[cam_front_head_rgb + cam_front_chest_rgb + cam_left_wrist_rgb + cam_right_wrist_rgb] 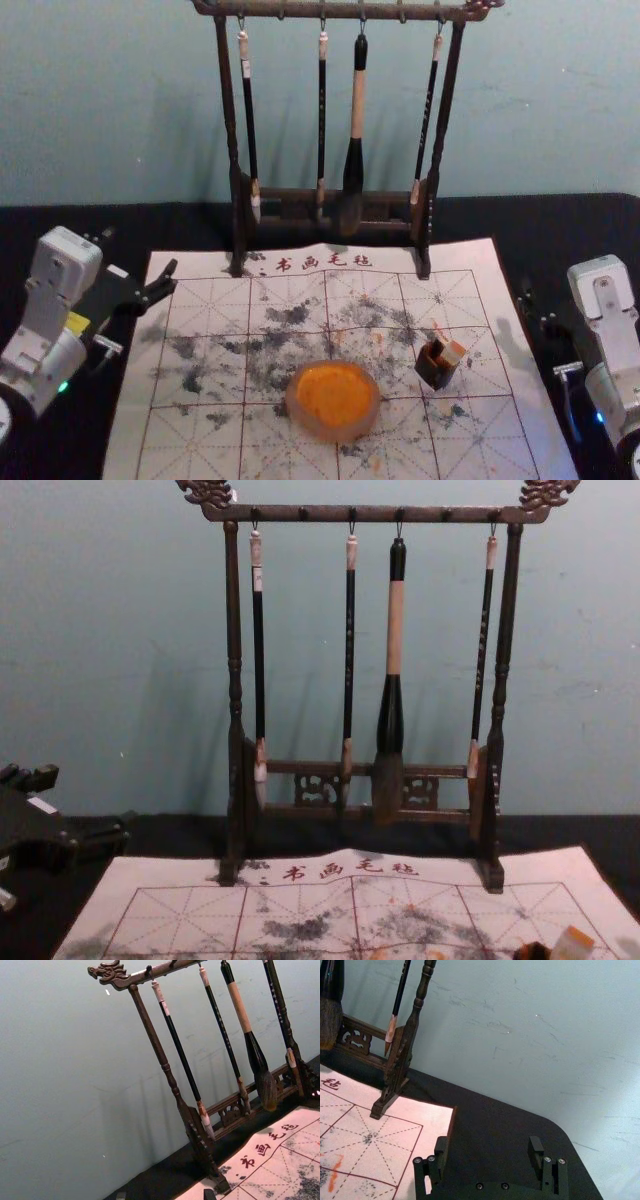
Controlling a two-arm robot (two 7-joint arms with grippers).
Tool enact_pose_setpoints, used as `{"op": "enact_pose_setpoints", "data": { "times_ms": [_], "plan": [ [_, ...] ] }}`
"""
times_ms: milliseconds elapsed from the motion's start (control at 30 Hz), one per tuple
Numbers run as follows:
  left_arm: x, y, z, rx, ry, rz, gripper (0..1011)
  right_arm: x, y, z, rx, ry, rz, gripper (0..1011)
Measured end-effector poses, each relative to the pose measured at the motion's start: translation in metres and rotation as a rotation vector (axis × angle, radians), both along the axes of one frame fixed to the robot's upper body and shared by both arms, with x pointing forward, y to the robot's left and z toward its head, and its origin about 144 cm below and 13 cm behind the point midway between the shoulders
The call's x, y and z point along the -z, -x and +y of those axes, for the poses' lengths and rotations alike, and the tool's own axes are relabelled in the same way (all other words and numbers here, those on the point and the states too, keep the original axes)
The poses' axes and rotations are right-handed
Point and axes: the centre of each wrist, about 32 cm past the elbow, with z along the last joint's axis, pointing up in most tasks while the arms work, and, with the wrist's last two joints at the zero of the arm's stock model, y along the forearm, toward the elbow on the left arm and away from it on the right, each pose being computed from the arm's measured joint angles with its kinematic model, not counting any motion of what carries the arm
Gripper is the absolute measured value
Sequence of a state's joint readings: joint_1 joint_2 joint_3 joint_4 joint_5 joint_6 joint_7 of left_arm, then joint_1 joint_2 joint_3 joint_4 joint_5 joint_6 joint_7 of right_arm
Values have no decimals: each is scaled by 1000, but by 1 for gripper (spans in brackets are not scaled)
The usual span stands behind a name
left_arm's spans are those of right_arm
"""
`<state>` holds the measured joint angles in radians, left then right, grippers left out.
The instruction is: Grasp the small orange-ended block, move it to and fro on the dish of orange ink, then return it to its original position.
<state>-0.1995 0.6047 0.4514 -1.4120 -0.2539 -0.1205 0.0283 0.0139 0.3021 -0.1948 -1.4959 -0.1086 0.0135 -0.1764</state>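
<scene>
The small pale block with an orange end (453,352) stands at a slant in the dark square holder (435,372), right of the round, pale-rimmed dish of orange ink (374,404) on the white gridded mat (200,440). Neither pincer touches it. The right pincer (487,1146) is released, its fingers well parted, beyond the mat's right edge over the black worktop (495,1130). The left pincer (165,1195) is also spread and holding nothing, by the mat's left edge. The task looks unbegun, though a finished return could look the same. If unbegun, everything is left: grasping the block, working it to and fro on the ink, and setting it back in the holder.
</scene>
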Motion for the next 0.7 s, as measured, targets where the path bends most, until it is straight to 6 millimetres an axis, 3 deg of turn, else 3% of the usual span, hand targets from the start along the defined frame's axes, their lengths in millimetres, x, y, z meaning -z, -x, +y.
{"op": "enact_pose_setpoints", "data": {
  "times_ms": [700],
  "plan": [
    [0,0,0,0,0,0,1001,-2,1,0,-12,2,-6,1003]
  ]
}}
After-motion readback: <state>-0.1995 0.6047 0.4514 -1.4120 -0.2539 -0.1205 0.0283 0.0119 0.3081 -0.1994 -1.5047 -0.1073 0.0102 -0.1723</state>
